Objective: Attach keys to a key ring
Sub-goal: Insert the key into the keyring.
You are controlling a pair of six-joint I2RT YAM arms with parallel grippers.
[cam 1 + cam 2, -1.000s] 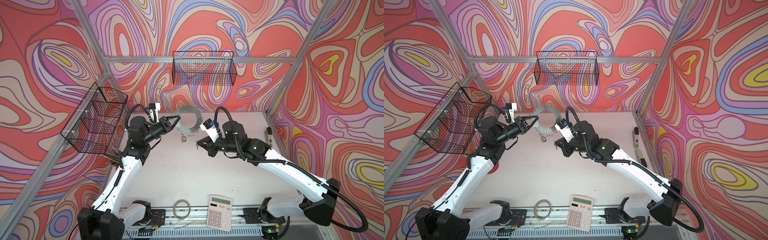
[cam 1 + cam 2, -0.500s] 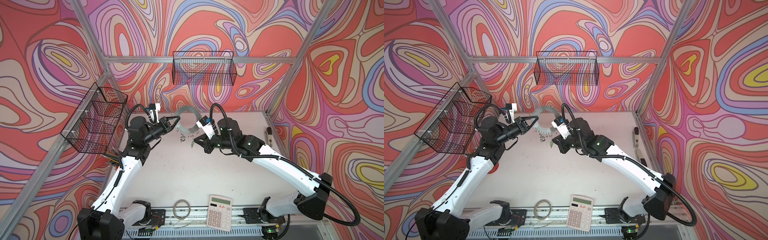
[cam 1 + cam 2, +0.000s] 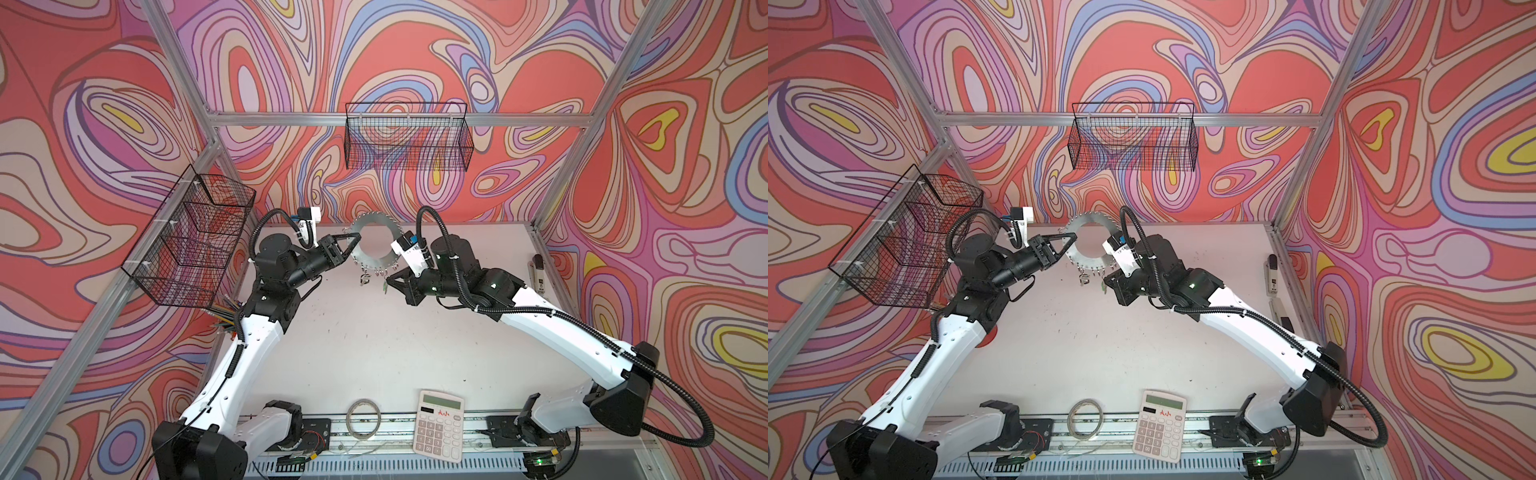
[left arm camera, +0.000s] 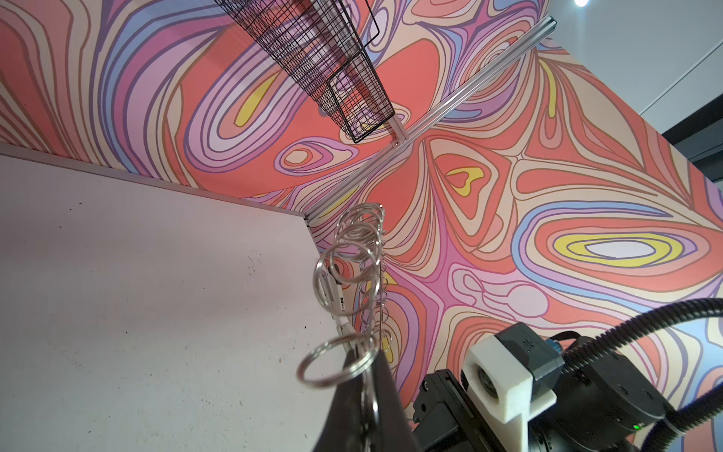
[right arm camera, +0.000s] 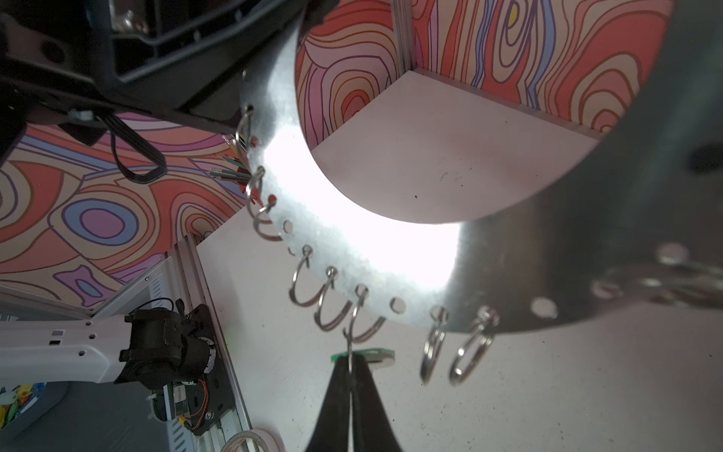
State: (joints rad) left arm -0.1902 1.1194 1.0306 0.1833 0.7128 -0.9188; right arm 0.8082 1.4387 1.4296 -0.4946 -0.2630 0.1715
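The key ring (image 3: 374, 219) (image 3: 1087, 220) stands upright over the table (image 3: 374, 353) at the table's 12 o'clock, its flat face and round hole turned toward both top views. The left claw (image 3: 356, 237) (image 3: 1074, 237) is pinched tight on the disc's rim at the disc's 9 o'clock. The left wrist view shows the left claw (image 4: 365, 364) clamped on the disc seen edge-on, with the wire clips (image 4: 352, 270) curling off the rim beyond it. The right claw (image 3: 388, 282) (image 3: 1105, 282) sits just below the rim at about 5 o'clock, closed narrow on the green key (image 3: 385, 286) (image 3: 1103, 286). In the right wrist view the right claw (image 5: 352, 368) grips the key's thin metal edge-on, the green tag (image 5: 367, 355) lies just past the tips, and the metal reaches up to one of the clips (image 5: 362, 313) on the lower rim. Whether it is threaded through that clip cannot be told. A small dark piece, seemingly the black key (image 3: 365, 279) (image 3: 1084, 279), hangs from the rim at 6 o'clock, just beside the green key on its 9 o'clock side; it is too small to make out further. The calculator (image 3: 440, 424) lies at the table's 6 o'clock edge with a thin hoop (image 3: 365, 417) just at its 9 o'clock, both well apart from the claws.
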